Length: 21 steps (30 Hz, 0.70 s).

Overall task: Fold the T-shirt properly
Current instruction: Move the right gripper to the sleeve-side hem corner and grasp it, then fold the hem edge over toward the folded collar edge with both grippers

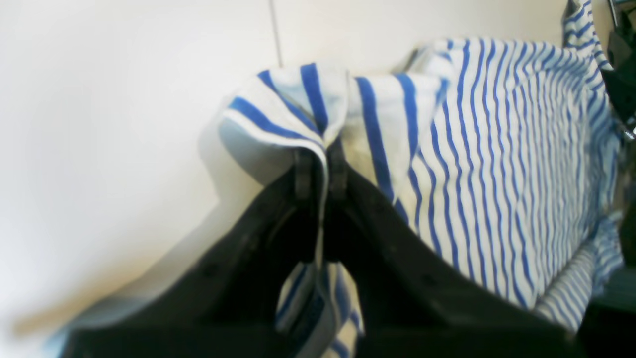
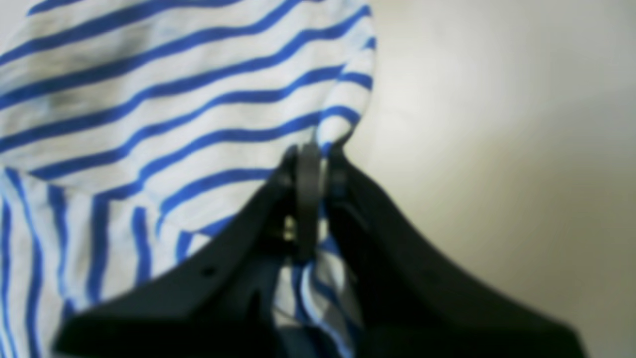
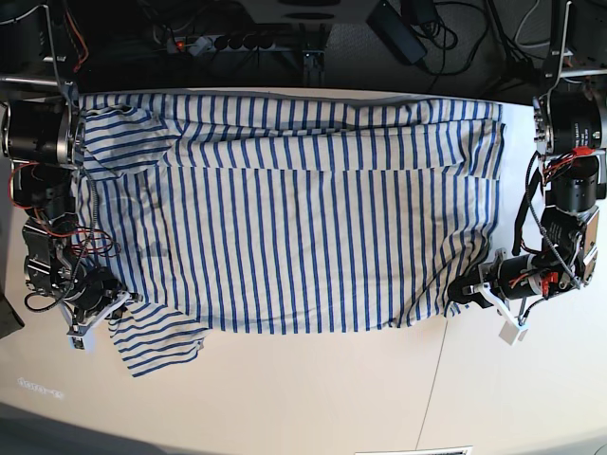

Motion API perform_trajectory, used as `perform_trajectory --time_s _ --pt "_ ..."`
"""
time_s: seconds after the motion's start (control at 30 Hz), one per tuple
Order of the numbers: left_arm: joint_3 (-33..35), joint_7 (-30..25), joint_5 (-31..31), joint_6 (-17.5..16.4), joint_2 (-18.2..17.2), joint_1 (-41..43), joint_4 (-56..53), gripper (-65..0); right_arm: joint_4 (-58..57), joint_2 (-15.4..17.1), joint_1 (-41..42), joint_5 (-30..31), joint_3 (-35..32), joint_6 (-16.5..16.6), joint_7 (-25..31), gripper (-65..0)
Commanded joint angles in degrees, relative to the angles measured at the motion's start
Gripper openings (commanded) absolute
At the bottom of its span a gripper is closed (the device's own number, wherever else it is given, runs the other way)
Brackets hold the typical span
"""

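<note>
T-shirt (image 3: 285, 209), white with thin blue stripes, lies spread wide across the far half of the pale counter (image 3: 313, 398), its collar end toward the counter's left edge and its hem toward the right edge. The left hand (image 1: 320, 166) is clenched on a pinch of fabric at the hem corner nearest the front right. The right hand (image 2: 315, 169) is clenched on cloth by the near sleeve, close to the left edge. Folding looks under way: both corners are gripped, and the far side, with its sleeve, is already folded in over the body. No containers appear anywhere.
</note>
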Motion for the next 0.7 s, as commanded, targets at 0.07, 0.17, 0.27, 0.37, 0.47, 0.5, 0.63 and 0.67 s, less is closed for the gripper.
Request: perform_trajectory --time_s 0.07,0.17,0.27,0.37,0.47,0.5,0.63,0.67 --pt "-0.1 3.6 -5.9 -0.3 -1.8 -2.9 0.7 -65.0 5.5 3.2 0.8 3.7 0.0 4.1 -2.9 -65.0" --pt "-0.1 7.6 -10.5 -0.3 -3.3 -3.1 1.4 -65.0 10.9 5.5 -0.2 8.4 0.0 5.0 -6.4 -65.0" --pt "-0.1 14.2 -16.6 -0.3 -4.6 -3.1 2.7 -65.0 15.5 8.2 -2.0 14.1 0.0 5.8 -9.7 -65.0" --pt "-0.1 21.4 -25.1 -0.3 -5.8 -3.0 3.7 -65.0 19.9 11.0 -4.6 18.9 0.0 6.3 -11.8 -65.0" --pt "-0.1 23.5 -30.8 -0.3 -7.5 -3.0 3.7 -65.0 24.9 13.6 -8.1 23.3 0.0 6.4 -14.0 -65.0" --pt "-0.1 23.5 -32.3 -0.3 -8.2 -2.9 3.7 -65.0 26.6 14.4 -9.5 24.4 0.0 6.4 -14.8 -65.0" --pt "-0.1 23.5 -34.8 -0.3 -11.0 -1.6 3.7 -65.0 33.0 17.9 -15.9 25.6 0.2 6.4 -15.4 -65.0" --pt "-0.1 23.5 -34.8 -0.3 -11.7 -1.3 3.8 -65.0 34.3 18.6 -17.2 25.5 0.2 6.4 -15.4 -65.0"
